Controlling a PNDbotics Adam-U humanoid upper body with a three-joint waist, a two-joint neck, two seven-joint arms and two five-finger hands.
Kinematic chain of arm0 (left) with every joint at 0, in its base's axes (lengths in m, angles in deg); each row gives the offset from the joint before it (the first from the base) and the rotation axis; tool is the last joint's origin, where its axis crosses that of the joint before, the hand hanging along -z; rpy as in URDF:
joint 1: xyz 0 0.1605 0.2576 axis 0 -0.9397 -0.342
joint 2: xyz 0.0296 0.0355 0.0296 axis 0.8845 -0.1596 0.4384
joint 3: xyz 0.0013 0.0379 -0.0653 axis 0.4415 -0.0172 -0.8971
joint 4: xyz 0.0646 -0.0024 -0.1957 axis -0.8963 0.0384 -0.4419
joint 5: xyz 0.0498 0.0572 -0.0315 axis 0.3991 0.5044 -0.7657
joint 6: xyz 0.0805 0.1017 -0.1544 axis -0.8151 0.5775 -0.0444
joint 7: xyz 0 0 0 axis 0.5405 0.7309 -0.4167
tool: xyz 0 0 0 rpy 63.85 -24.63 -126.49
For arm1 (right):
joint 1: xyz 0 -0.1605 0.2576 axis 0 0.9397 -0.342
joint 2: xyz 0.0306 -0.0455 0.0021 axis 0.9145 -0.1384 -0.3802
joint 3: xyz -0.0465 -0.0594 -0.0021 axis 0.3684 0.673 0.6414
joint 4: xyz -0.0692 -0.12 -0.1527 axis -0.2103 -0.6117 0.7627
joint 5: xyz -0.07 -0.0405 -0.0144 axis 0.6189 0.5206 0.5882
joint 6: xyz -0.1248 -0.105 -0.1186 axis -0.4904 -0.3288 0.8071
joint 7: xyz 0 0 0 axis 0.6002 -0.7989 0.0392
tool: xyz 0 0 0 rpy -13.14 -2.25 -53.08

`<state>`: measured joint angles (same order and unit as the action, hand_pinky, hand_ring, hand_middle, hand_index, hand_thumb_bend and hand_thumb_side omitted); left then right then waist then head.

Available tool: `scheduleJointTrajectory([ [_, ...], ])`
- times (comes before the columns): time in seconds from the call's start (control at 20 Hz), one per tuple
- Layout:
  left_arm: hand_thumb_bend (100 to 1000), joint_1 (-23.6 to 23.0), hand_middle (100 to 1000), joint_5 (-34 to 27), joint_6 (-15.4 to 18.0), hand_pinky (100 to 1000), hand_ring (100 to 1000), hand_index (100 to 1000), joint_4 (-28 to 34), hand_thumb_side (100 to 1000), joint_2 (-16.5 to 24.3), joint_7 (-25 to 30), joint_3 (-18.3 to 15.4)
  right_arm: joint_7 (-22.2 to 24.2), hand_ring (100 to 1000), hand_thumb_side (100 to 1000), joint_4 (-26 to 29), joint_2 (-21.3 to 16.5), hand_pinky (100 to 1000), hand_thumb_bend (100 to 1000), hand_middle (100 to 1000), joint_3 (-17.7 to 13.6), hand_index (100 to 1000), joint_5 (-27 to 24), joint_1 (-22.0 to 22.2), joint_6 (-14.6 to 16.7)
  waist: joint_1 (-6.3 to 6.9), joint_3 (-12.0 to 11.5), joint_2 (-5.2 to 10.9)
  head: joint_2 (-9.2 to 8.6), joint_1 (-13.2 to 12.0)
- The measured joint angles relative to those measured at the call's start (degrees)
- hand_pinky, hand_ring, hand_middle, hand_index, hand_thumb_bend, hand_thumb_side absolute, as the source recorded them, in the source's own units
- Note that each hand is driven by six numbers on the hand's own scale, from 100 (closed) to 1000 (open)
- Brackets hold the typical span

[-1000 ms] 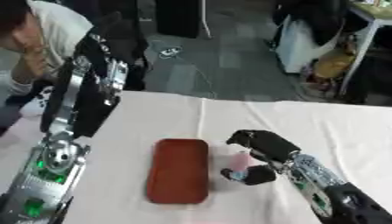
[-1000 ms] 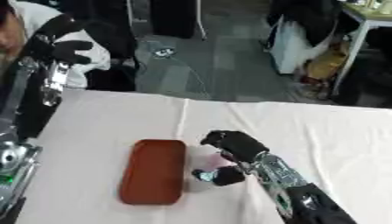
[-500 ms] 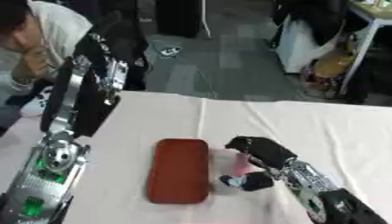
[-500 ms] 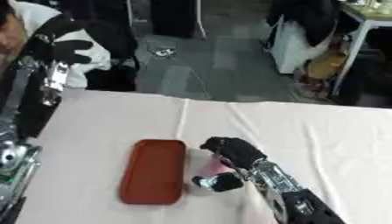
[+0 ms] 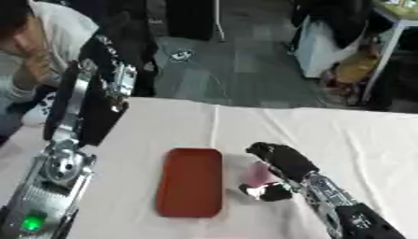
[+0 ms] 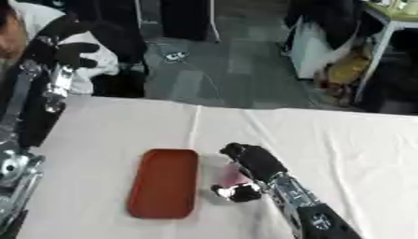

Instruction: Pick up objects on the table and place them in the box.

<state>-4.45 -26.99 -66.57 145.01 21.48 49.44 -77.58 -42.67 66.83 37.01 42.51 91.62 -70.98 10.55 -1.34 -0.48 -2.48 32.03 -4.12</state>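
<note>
- Left eye view: my right hand [image 5: 277, 161] sits in the lower centre-right of the frame, fingers and thumb curled round a small pink object [image 5: 260, 174], with the thumb under it. Compared with 1 second ago the hand has come lower on the white table [image 5: 343, 135] and closed in on the pink thing, so I judge the grasp is being completed, not yet a lift.
- Left eye view: the red box [image 5: 191, 181], a flat rounded tray, lies just beside the pink object, at lower centre, and has not moved. It looks empty, so nothing has been placed so far.
- Right eye view: the same grip shows at lower centre, the pink object [image 6: 231, 177] between my dark fingers and thumb, next to the tray's right edge.
- Right eye view: my left hand [image 6: 75, 52] is raised in the upper left of the frame, fingers open and empty, well apart from the work.
</note>
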Motion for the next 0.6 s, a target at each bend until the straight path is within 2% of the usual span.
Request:
scheduleJointTrajectory([
  [0.3,100,0.0,860,0.0,0.0,703,731,968,0.0,828,0.0,0.0,0.0,-2.2,802,717,-0.6,0.2,701,476,873,-1.2,945,-1.5,-0.5,-2.1,0.00,0.0,0.00,-0.47,0.0],
  [0.6,100,0.5,860,0.0,0.1,703,731,968,0.0,829,0.0,0.0,0.0,-2.9,815,736,-3.7,0.4,722,475,892,-2.3,948,-0.9,-0.8,-3.1,0.08,-0.1,-0.31,-0.94,0.0],
])
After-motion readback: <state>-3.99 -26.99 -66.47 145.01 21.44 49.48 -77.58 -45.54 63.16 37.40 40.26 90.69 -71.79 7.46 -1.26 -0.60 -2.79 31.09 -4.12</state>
